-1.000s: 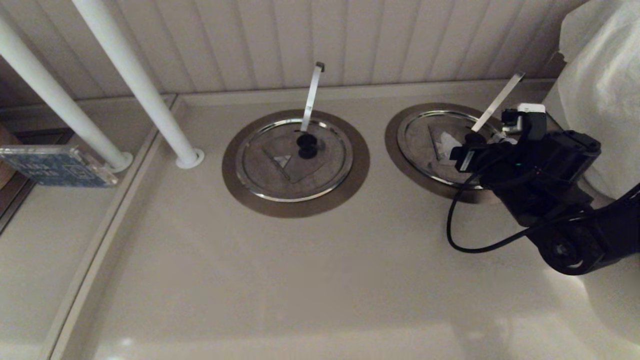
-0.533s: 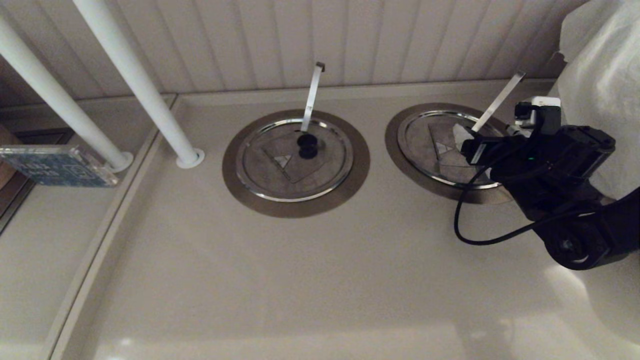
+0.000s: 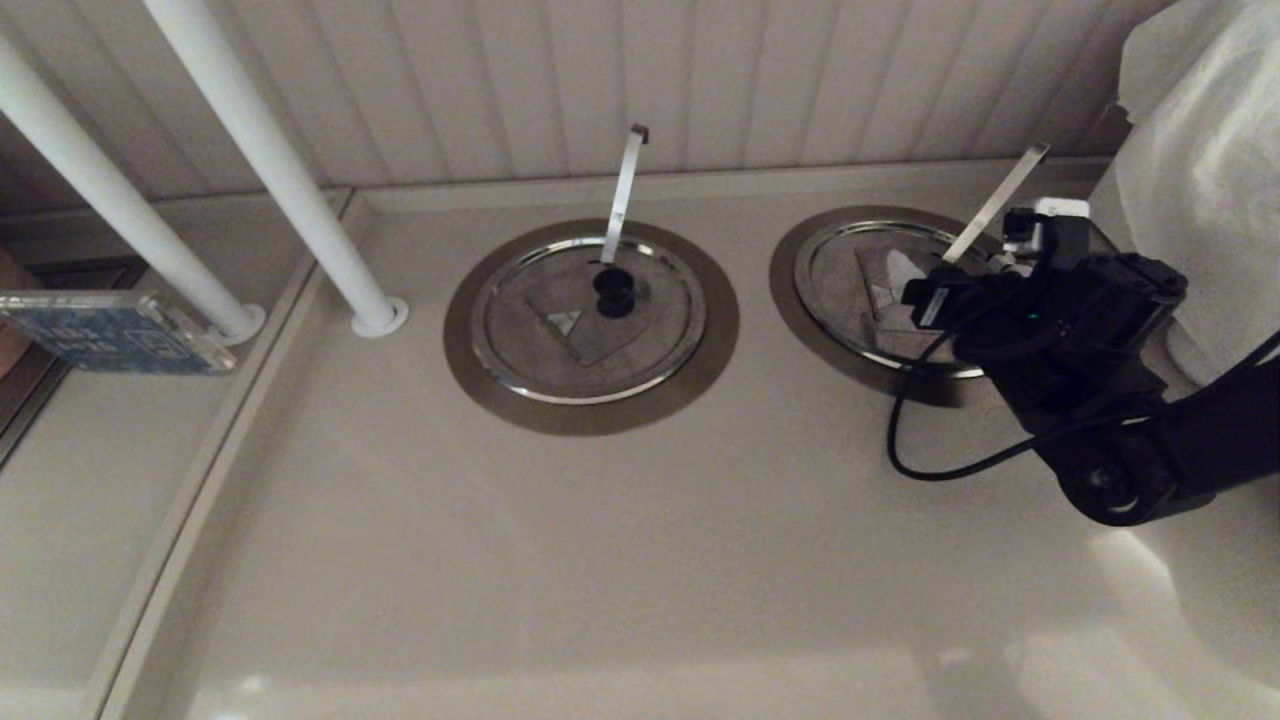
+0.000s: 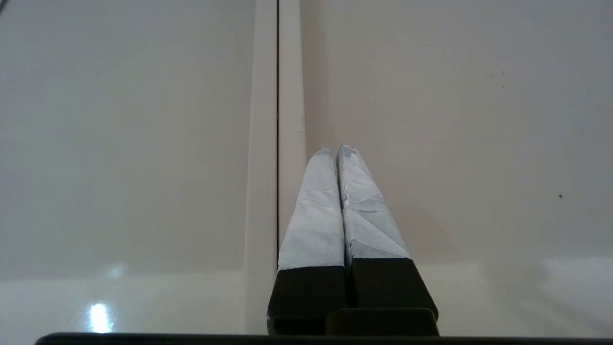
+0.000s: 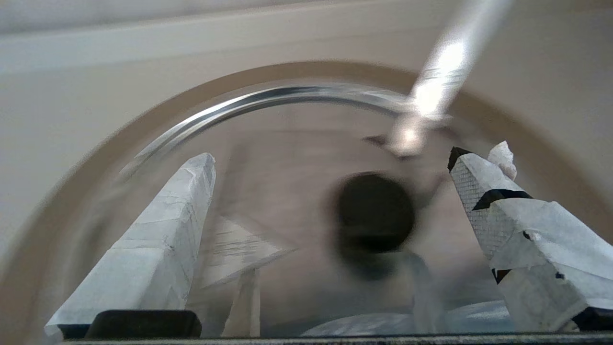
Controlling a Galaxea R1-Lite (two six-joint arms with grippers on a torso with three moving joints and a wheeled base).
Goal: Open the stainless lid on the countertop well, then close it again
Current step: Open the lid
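The stainless lid [image 3: 860, 290] lies flat on the right countertop well, whose bronze-grey ring [image 3: 785, 290] shows around it; the dark hole is hidden. A ladle handle [image 3: 995, 200] sticks up through the lid's slot. My right gripper [image 3: 928, 297] hovers over the lid's centre. In the right wrist view this gripper [image 5: 333, 160] is open, its taped fingers on either side of the black knob [image 5: 373, 213] and apart from it. The triangle sticker [image 5: 239, 247] shows on the flap. My left gripper [image 4: 335, 149] is shut and empty, parked over a counter seam.
The twin lid [image 3: 585, 320] with its own ladle handle [image 3: 625, 190] sits on the left well. Two white poles [image 3: 270, 170] slant up at the left. A blue box [image 3: 110, 330] lies far left. A white wrapped bulk [image 3: 1200, 150] stands close to the right arm.
My right gripper swung slightly right and away, then came back left over the lid's knob. The lid stays flat on its well. The left arm has not moved.
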